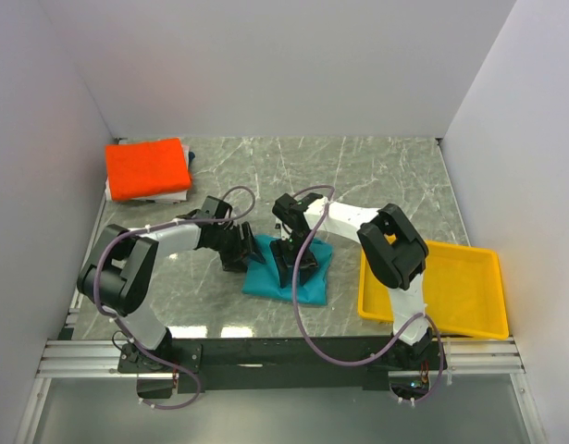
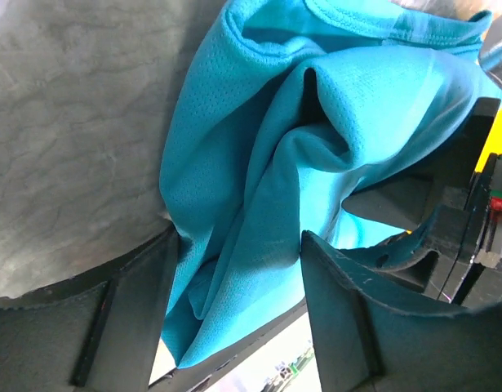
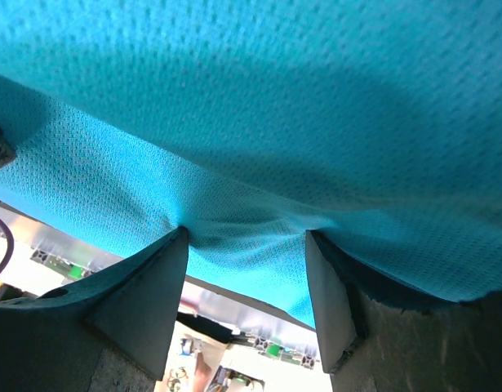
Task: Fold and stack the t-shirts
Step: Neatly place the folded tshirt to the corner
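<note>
As both arms gather the teal t-shirt (image 1: 264, 280) for folding, the left fingers (image 2: 128, 327) straddle bunched cloth, though I cannot tell if they grip it; the right fingers (image 3: 144, 302) gape wide. The next move calls for firm pinches.

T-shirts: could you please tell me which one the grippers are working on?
The teal-blue t-shirt, bunched mid-table with the left gripper and right gripper at it; the orange-red t-shirt lies folded in the far-left corner.

Marble table (image 1: 377, 176) bears a teal t-shirt (image 1: 262, 276), yellow tray (image 1: 464, 289) and orange-topped shirt pile (image 1: 147, 168).
</note>
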Available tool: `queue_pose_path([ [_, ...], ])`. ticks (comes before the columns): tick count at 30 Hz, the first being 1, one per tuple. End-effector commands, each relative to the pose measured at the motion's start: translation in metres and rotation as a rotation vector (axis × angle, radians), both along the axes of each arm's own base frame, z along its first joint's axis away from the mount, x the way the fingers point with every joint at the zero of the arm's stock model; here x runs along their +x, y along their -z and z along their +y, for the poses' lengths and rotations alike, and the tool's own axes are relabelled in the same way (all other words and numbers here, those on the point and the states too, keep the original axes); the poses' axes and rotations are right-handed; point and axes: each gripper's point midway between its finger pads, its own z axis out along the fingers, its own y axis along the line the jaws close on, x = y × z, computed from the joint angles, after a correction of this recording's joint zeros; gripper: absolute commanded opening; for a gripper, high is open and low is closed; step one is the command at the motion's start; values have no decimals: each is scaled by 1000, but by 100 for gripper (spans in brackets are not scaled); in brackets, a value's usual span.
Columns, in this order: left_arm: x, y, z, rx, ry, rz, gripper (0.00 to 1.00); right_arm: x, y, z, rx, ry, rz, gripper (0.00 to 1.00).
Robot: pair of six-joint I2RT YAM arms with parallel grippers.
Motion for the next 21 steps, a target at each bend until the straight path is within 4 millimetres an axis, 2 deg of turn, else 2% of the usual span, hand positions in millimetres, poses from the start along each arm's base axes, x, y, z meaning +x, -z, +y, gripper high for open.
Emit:
queue_pose_path([
  [1, 0, 19, 17, 138, -37, -16, 68, -2, 7, -2, -9, -29, -33, 66],
  [9, 4, 29, 5, 150, -22, -35, 60, -3, 5, 0, 5, -42, -35, 66],
  [10, 2, 31, 4, 148, -18, -29, 56, -3, 6, -1, 5, -43, -33, 66],
  [11, 0, 34, 3, 149, -13, -22, 44, -3, 6, -1, 6, -45, -33, 66],
  [13, 0, 34, -1, 137, 2, -28, 30, -3, 5, -1, 8, -49, -36, 66],
  [14, 0, 35, -3, 137, 8, -28, 18, -4, 5, -1, 6, -49, -33, 66],
  [17, 5, 32, -5, 144, 24, -42, 0, -3, 3, -2, 4, -52, -37, 67],
  [19, 14, 24, -6, 159, 30, -78, 0, -1, 0, -1, 6, -58, -45, 69],
  [21, 16, 20, 4, 226, 28, -89, 0, 1, -6, -5, -11, -59, -66, 70],
])
